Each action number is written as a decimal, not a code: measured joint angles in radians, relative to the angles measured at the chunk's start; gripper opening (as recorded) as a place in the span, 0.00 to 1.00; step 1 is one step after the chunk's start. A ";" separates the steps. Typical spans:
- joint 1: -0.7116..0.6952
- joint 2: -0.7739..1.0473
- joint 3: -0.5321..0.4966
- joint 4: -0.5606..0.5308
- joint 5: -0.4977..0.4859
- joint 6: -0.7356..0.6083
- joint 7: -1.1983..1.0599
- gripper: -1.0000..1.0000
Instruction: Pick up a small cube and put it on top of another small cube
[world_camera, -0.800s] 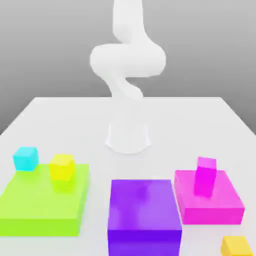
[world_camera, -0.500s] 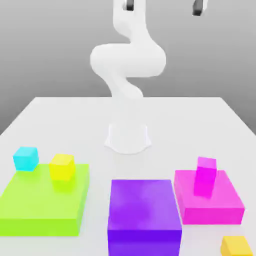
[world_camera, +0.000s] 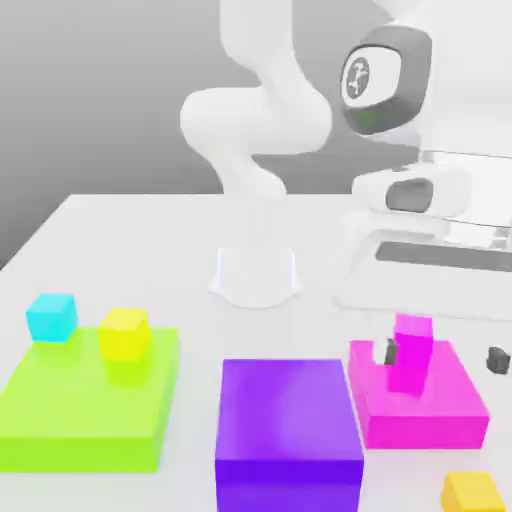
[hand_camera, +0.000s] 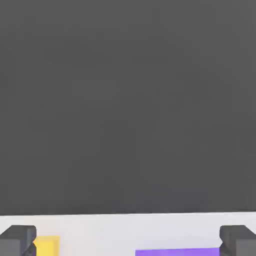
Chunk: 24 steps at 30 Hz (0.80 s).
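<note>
The small orange-yellow cube (world_camera: 473, 492) lies on the white table at the near right corner of the exterior view, and it also appears in the hand view (hand_camera: 46, 246) beside one fingertip. A small magenta cube (world_camera: 411, 353) stands on the flat magenta slab (world_camera: 440, 415). My gripper (world_camera: 443, 356) (hand_camera: 128, 242) hangs low over the slab's area, open wide, with nothing held. One dark fingertip (world_camera: 390, 352) shows just left of the magenta cube and the other one (world_camera: 497, 360) to the right of the slab.
A purple block (world_camera: 288, 420) (hand_camera: 177, 251) sits left of the magenta slab. Further left, a lime slab (world_camera: 80, 410) carries a lemon-yellow cube (world_camera: 124, 333), with a cyan cube (world_camera: 51, 317) behind it. The arm's white base (world_camera: 256, 275) stands mid-table.
The hand has swung down from the top of the exterior view to the right side, bringing its fingertips level with the magenta cube. No cube has moved.
</note>
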<state>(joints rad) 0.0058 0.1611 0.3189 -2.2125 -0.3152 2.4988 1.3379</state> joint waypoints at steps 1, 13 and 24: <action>0.009 0.034 0.002 0.003 -0.003 0.009 0.014 0.50; 0.135 0.423 -0.041 0.057 -0.044 0.198 0.139 0.00; 0.091 0.293 0.020 0.021 0.025 0.107 0.086 0.00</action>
<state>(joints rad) 0.0965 0.4544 0.3392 -2.1920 -0.2898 2.6057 1.4243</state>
